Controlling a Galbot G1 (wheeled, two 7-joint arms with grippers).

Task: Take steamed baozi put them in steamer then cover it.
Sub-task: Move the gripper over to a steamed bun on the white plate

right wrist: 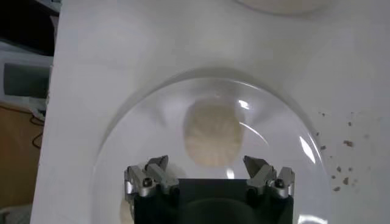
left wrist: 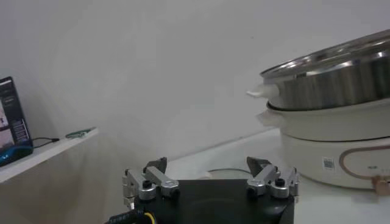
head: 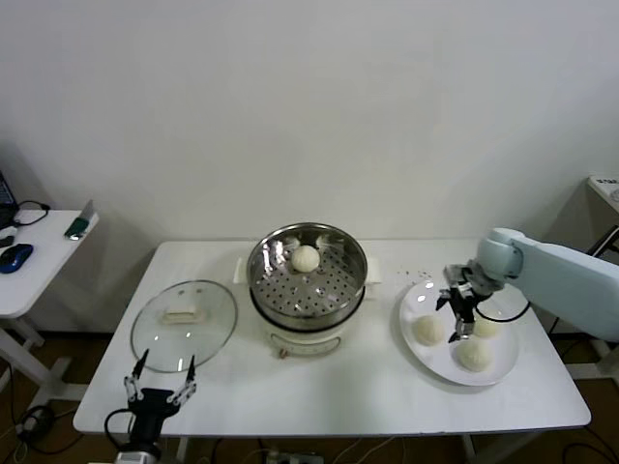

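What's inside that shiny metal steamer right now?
One baozi sits on the perforated floor of the steamer, toward the back. The rest of the floor that shows is bare. The near wall hides the front strip of the floor.

Left gripper (left wrist: 210,182) is held up with fingers (left wrist: 151,181) spread wide, nothing between them, steamer (left wrist: 332,85) off to the side on the white surface (left wrist: 244,159).

A plain white wall (head: 309,106) fills the far side. The white table (head: 329,401) stands against it. On the left, a smaller white side desk (head: 39,275) carries a blue mouse (head: 15,257).
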